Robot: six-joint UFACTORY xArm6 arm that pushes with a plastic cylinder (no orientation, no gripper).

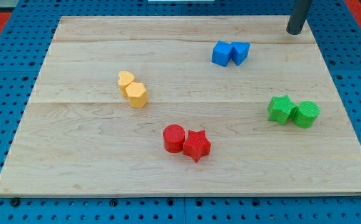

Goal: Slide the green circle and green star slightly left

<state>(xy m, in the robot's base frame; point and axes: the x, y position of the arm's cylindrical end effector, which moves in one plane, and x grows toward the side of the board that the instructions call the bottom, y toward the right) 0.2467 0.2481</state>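
The green star (281,109) and the green circle (305,114) sit touching side by side near the view's right edge of the wooden board (81,149), the star on the left. My tip (294,31) is at the view's top right, well above both green blocks and apart from them.
A blue cube (221,53) and a blue triangle-like block (240,52) touch at the top centre. A yellow heart (126,79) and a yellow hexagon (136,94) lie left of centre. A red circle (173,138) and a red star (196,145) sit at the bottom centre.
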